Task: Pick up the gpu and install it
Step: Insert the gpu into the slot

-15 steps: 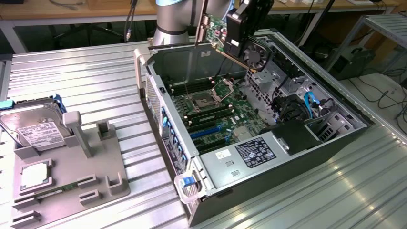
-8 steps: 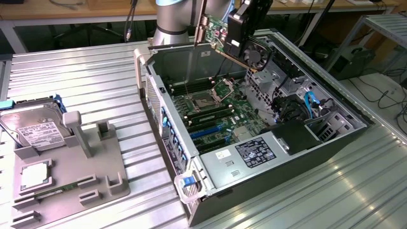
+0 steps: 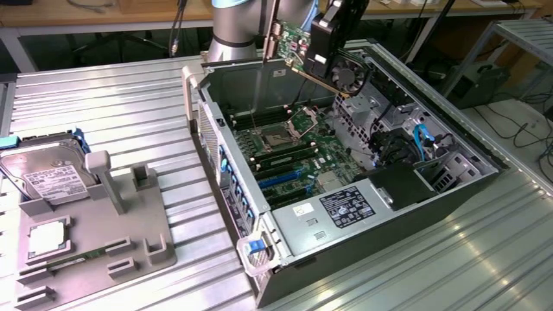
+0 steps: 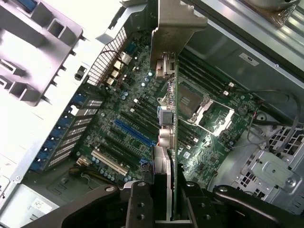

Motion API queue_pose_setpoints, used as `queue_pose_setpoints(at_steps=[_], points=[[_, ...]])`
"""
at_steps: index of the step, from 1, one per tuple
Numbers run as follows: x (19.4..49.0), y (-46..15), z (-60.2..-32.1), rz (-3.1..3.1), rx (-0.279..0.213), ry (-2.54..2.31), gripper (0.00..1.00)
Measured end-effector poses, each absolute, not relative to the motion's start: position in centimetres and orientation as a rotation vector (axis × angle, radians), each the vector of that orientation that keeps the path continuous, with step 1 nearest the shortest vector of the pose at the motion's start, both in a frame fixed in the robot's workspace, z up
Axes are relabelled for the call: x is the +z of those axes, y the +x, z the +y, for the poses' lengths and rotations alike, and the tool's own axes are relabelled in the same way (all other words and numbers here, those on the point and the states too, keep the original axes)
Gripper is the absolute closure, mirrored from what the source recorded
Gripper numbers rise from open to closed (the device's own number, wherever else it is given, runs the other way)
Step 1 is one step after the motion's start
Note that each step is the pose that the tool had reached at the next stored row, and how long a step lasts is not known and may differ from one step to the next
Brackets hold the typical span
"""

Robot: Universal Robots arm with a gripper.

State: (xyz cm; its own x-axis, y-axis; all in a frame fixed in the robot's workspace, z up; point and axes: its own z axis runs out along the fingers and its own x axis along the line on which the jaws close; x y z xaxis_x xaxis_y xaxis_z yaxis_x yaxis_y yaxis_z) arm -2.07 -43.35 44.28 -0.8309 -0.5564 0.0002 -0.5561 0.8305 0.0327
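1. Gripper [image 3: 328, 35] hung above the far end of the open computer case [image 3: 250, 84], its jaws pressed onto the two flat faces of the gpu [image 3: 292, 40], pinching the card between them. In the wrist view the gripper [image 4: 166, 194] straddled the card's thin edge.
2. The gpu [image 4: 169, 118] was in the air over the case, touching nothing below it. Its metal bracket [image 4: 176, 28] sat at the end farthest from the gripper. A hold at the opposite end probably served to leave the bracket and the connector edge free.
3. Seen edge-on from the wrist, the card lay at an angle to the blue slot [image 4: 134, 133] on the motherboard [image 4: 142, 90] and hung nearer the processor socket [image 4: 192, 102]. By that, it was carried but neither lined up with a slot nor seated.
4. The case lay on its side on the ribbed metal worktop [image 3: 103, 97] with the side panel off, so the board's slots faced upward and could be reached from above.
5. At the exterior view's left, well apart from the case, a grey fixture [image 3: 129, 220] propped up a hard drive [image 3: 48, 175] against its posts. Such a fixture likely kept parts in known spots for picking.
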Motion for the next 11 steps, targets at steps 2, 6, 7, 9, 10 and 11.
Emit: queue_pose_setpoints(at_steps=[2, 6, 7, 9, 10, 11], points=[[44.28, -2.07, -43.35, -2.992, -0.049, 0.925, 0.72], [44.28, -2.07, -43.35, -2.979, -0.049, 0.963, 0.72], [44.28, -2.07, -43.35, -2.977, -0.049, 0.970, 0.72], [44.28, -2.07, -43.35, -2.971, -0.048, 0.986, 0.72], [44.28, -2.07, -43.35, -2.969, -0.048, 0.994, 0.72], [44.28, -2.07, -43.35, -2.967, -0.048, 1.000, 0.72]])
